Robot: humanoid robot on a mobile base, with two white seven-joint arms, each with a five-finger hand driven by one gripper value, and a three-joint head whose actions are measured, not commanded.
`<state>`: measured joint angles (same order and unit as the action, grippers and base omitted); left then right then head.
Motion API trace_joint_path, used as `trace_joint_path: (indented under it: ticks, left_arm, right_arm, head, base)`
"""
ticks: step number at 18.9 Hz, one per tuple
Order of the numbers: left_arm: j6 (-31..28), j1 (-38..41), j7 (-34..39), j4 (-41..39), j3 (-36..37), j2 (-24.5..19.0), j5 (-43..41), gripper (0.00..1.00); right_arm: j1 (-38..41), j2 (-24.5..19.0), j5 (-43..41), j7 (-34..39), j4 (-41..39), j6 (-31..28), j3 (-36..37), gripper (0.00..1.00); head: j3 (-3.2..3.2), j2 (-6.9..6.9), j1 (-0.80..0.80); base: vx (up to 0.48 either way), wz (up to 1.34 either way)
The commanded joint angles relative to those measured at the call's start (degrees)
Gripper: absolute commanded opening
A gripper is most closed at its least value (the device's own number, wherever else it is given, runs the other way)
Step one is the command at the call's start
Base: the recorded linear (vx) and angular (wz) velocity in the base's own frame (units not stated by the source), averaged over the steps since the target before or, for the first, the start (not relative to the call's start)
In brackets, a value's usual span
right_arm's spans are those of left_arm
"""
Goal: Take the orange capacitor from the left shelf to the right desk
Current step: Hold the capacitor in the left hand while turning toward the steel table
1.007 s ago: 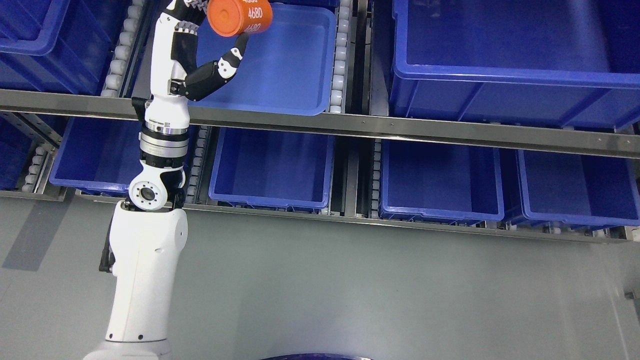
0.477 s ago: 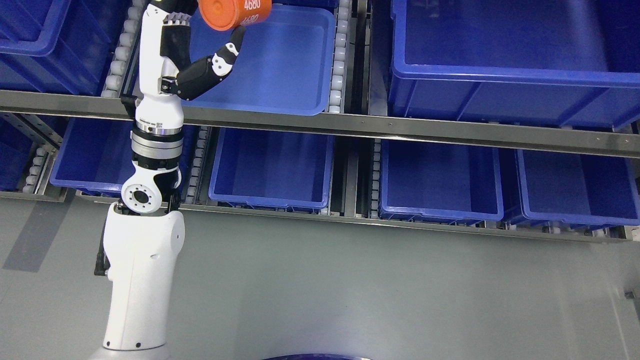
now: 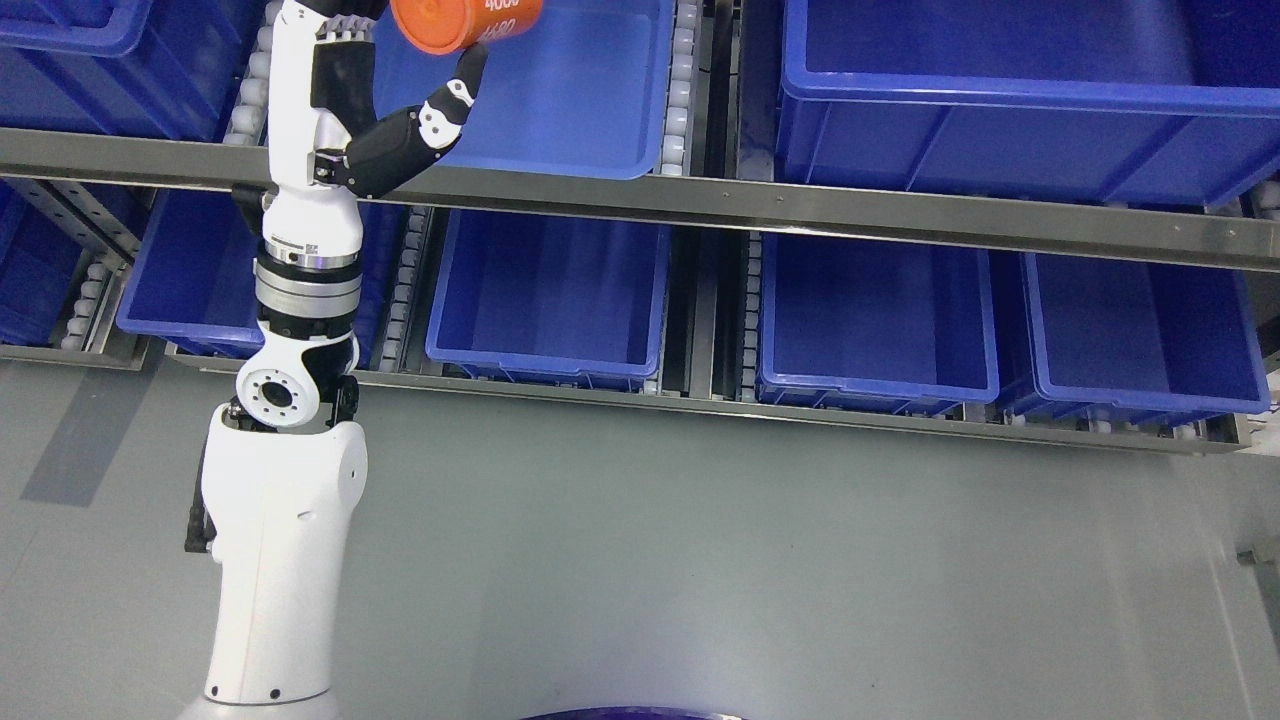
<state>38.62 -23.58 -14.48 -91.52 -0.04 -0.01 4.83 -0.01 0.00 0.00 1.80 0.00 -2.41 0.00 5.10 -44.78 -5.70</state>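
Observation:
An orange cylindrical capacitor (image 3: 462, 22) with white digits shows at the top edge, partly cut off by the frame. My left hand (image 3: 400, 60) holds it above a shallow blue tray (image 3: 590, 110) on the upper shelf level. A black and white thumb (image 3: 440, 105) presses it from below; the other fingers are hidden past the top edge. The white left arm rises from the lower left. The right arm is out of view.
A steel shelf rail (image 3: 800, 205) crosses the picture. Deep blue bins (image 3: 1020, 90) sit above it, and several blue bins (image 3: 550, 300) on roller tracks below. Grey floor (image 3: 750, 560) fills the lower half.
The whole picture has shifted upward, so the camera moved. The hand and capacitor sit higher in the frame, with more of the capacitor cut off at the top.

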Motion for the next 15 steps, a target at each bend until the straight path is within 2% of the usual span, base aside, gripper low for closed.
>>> trace_joint_path:
  ticks: [1, 8, 15]
  left_arm:
    - [0.0, 0.0, 0.0, -1.5, -1.3, -1.0, 0.0, 0.02]
    - [0.0, 0.0, 0.0, -1.5, -1.1, -1.0, 0.0, 0.02]
    - [0.0, -0.2, 0.0, -1.5, -0.8, -1.0, 0.0, 0.02]
  right_arm:
    - [-0.1, 1.0, 0.3, 0.0, -1.9, 0.0, 0.6, 1.00]
    - [-0.2, 1.0, 0.3, 0.0, -1.9, 0.0, 0.6, 1.00]
    - [-0.1, 1.0, 0.3, 0.0, -1.9, 0.0, 0.6, 1.00]
  head:
    - [0.00, 0.00, 0.00]
    - [0.00, 0.00, 0.00]
    - [0.00, 0.00, 0.00]
  base:
    - [-0.163, 0.07]
    - [-0.049, -0.08]
    - [-0.027, -0.38]
